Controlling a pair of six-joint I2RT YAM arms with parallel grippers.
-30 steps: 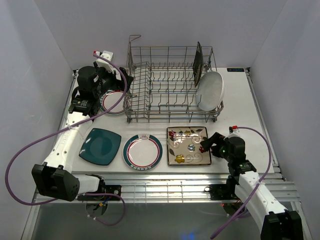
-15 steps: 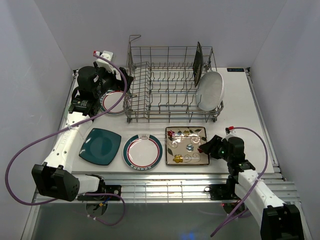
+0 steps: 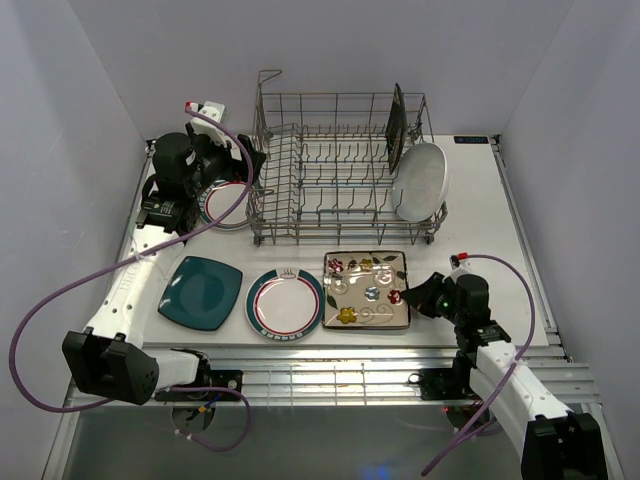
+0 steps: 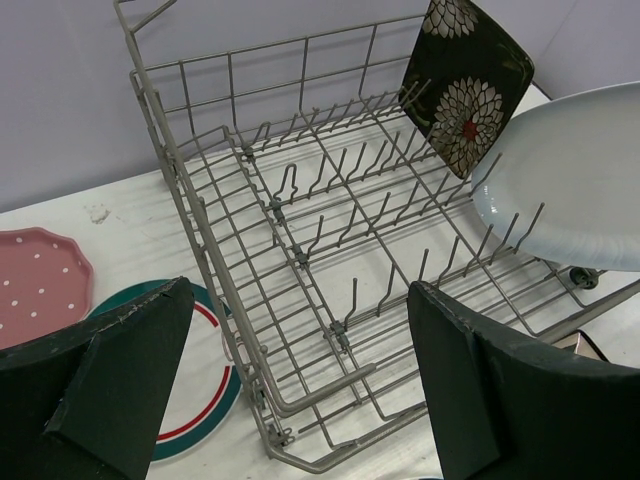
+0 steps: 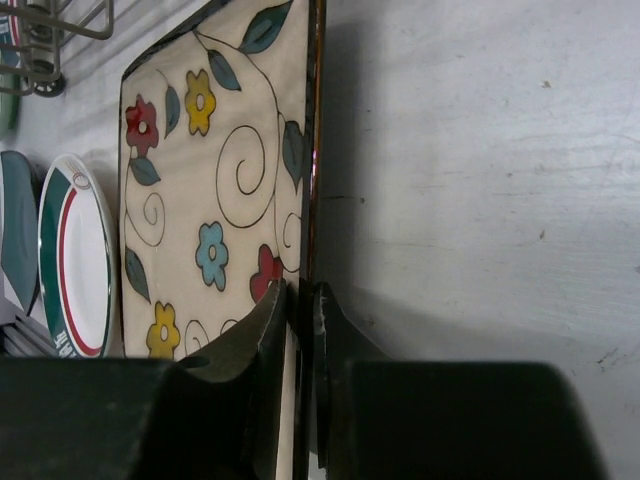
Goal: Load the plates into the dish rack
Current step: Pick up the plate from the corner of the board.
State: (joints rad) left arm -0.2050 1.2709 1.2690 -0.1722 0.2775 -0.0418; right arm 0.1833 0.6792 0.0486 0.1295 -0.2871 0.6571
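**Right pincer clamped on floral plate rim, rack mostly unfilled**

The right pincer (image 3: pixel 412 297) is shut on the right rim of the cream floral square plate (image 5: pixel 210 180), one finger above the edge and one below. The plate sits on the desk (image 3: pixel 480 220) in front of the dish rack (image 3: pixel 340 170), just beside a round red-and-teal-rimmed plate (image 3: pixel 286 302). A teal square plate (image 3: pixel 200 292) lies further left.

The left pincer (image 4: pixel 300 380) hangs with its jaws wide apart and holds nothing. It is above a second rimmed round plate (image 3: pixel 225 203) by the rack's left end. A dark floral square plate (image 4: pixel 466 80) and a white oval plate (image 4: pixel 570 190) stand on edge at the rack's right end.

Handling, as a judgement: the plate looks like glazed ceramic, so stiff, slick and chippable, and fairly heavy for a thin rim pinch. Held mid-edge it may swing or slip, so a deeper bite would be safer.

Hard to make out:
- Whether the gripped edge is off the desk yet.
- The plate's near corner, hidden behind the pincer body in the right wrist view.
- A pink dotted plate (image 4: pixel 35 280), cut off at the frame edge.
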